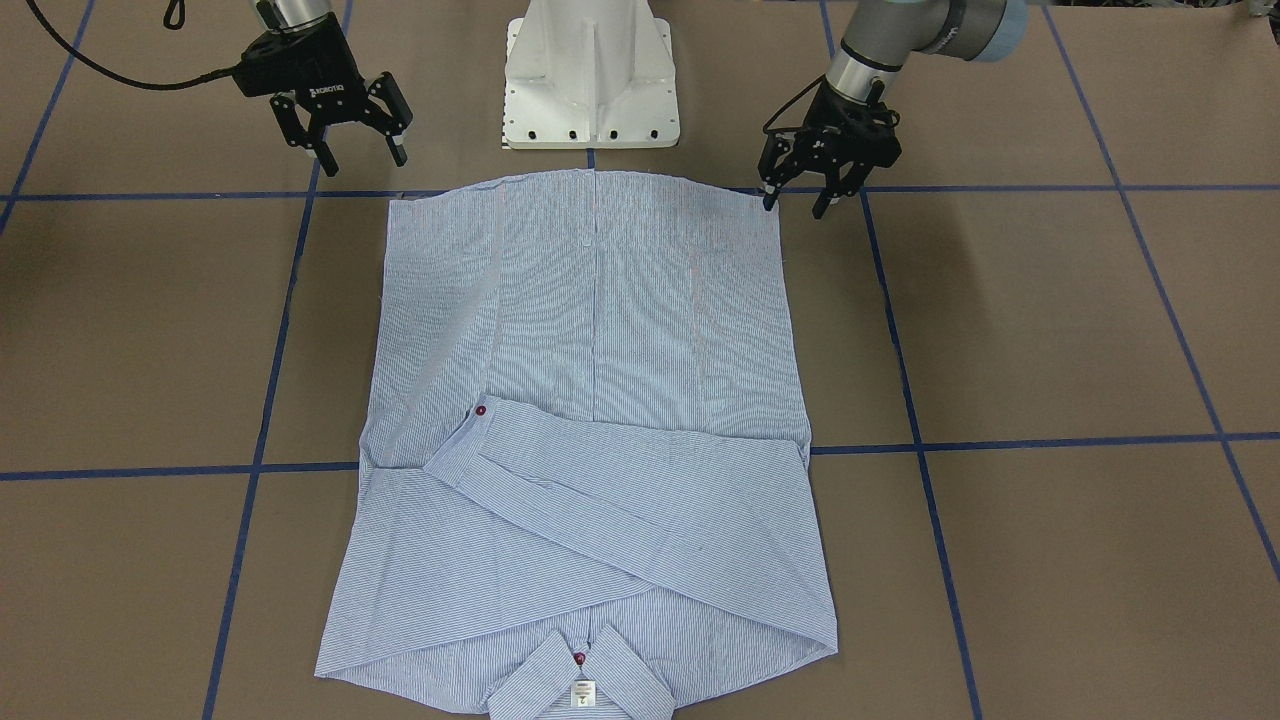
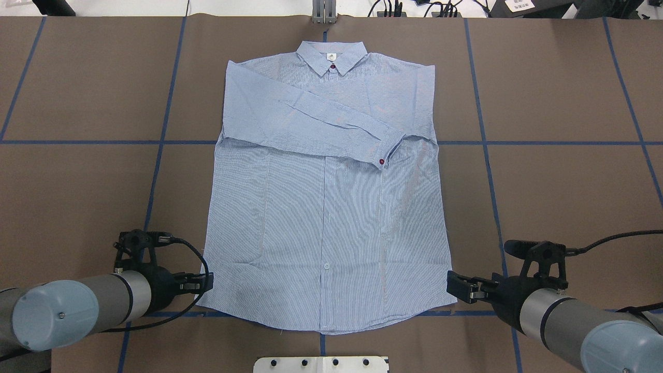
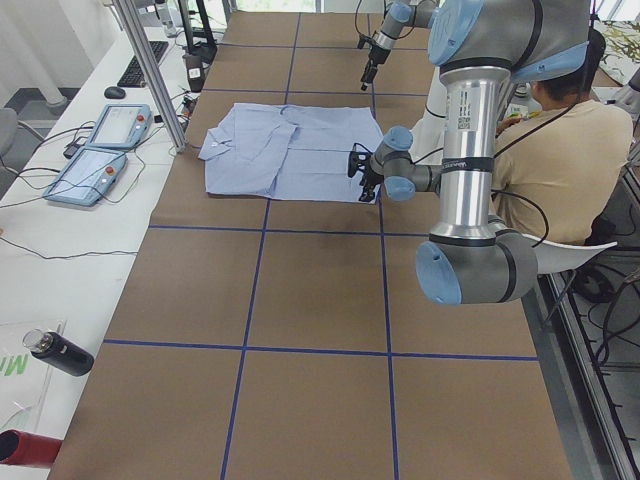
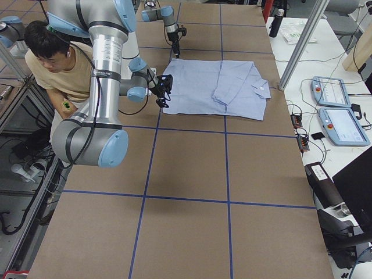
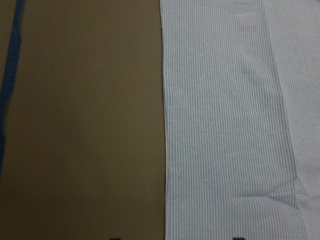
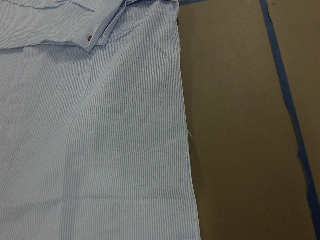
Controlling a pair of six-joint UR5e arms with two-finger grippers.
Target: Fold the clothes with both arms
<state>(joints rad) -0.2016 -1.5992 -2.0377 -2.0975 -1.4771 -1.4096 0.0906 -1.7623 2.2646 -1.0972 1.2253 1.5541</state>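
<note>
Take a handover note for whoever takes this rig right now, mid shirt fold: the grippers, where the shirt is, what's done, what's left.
Left gripper: open, empty, right at the hem corner on its side; I cannot tell if it touches.
Right gripper: open, empty, near the other hem corner, clear of the cloth.
Shirt: flat on the table, buttoned front up, collar away from the robot, hem toward it.
Done: sleeves folded in; one sleeve lies across the chest, and none sticks out.
Left: grasp both hem corners and probably fold the hem up toward the collar; the body is not yet folded.
</note>
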